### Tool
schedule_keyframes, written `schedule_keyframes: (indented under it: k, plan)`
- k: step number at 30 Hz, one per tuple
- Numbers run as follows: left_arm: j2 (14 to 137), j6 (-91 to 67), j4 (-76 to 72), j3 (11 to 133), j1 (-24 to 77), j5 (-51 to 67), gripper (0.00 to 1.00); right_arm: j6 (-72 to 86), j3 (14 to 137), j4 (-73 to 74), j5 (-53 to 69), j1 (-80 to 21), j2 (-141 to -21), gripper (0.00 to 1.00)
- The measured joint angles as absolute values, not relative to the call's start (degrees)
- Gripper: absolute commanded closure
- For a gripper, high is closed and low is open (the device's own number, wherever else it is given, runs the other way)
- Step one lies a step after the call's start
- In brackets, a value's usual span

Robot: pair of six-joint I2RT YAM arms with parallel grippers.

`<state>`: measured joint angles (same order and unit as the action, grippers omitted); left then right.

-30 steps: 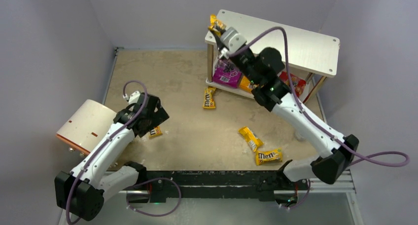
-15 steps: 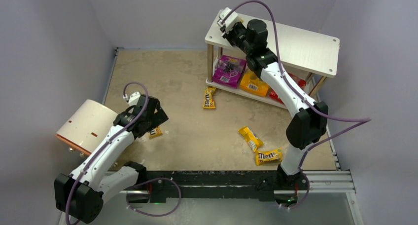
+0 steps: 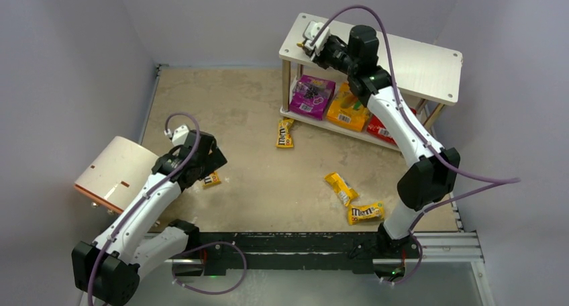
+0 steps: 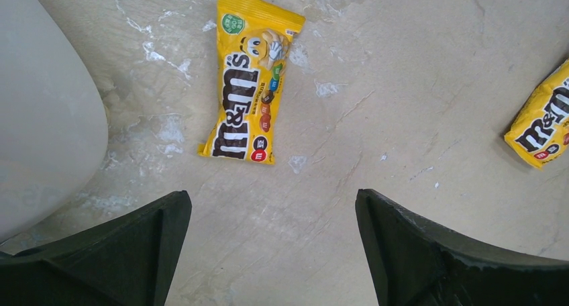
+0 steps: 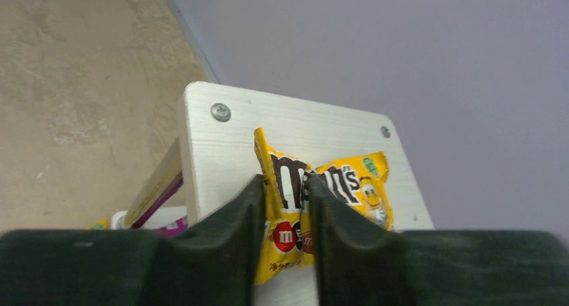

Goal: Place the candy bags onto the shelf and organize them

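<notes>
Within the last second the right gripper [image 3: 313, 43] has come down at the 9 o'clock corner of the shelf's top board. It is clamped on a yellow M&M's packet [image 5: 335, 178], not yet let go. The purple pouch [image 3: 311, 96], orange pouch [image 3: 347, 111] and red pouch [image 3: 382, 128] already lie on the lower tier. Four loose packets [image 3: 341, 188] are left on the table [image 3: 235, 105]. The left gripper [image 4: 272, 205], spread wide and empty, hangs over the 8 o'clock packet [image 4: 251, 84].

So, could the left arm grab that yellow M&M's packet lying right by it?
Probably yes. The left gripper is open just short of the yellow packet, which lies flat on the table with nothing covering it. The big cylinder sits off to one side.
</notes>
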<state>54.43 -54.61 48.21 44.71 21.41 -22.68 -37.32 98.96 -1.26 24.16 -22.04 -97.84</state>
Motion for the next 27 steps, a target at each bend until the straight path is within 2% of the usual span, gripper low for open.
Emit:
schedule_keyframes:
  k: [1,8,13,18,21,25,27]
  plan:
    - [54.4,-54.6,48.4,44.7,21.4,-22.8,0.01,-37.7,98.9,-0.7,24.9,-22.0,-97.8,0.51]
    - [54.0,-54.6,49.6,44.7,21.4,-23.3,0.0,-39.1,100.6,2.1,27.0,-21.7,-97.6,0.17]
    - [53.8,-54.5,50.1,44.7,21.4,-23.3,0.0,-37.5,101.3,5.0,31.4,-21.6,-97.0,0.04]
    - [53.8,-54.2,50.1,44.7,21.4,-23.1,0.0,-34.0,97.2,4.5,36.8,-21.6,-93.3,0.03]
    - [53.9,-53.4,49.8,44.7,21.4,-22.7,0.0,-29.1,94.1,0.7,38.5,-21.6,-89.6,0.06]
    - [54.8,-52.6,48.7,44.7,21.4,-22.2,0.0,-20.3,93.3,-6.6,35.6,-21.6,-86.8,0.13]
    - [55.9,-52.4,48.3,44.8,21.4,-21.9,0.0,-15.9,95.0,-8.1,32.0,-21.6,-87.0,0.14]
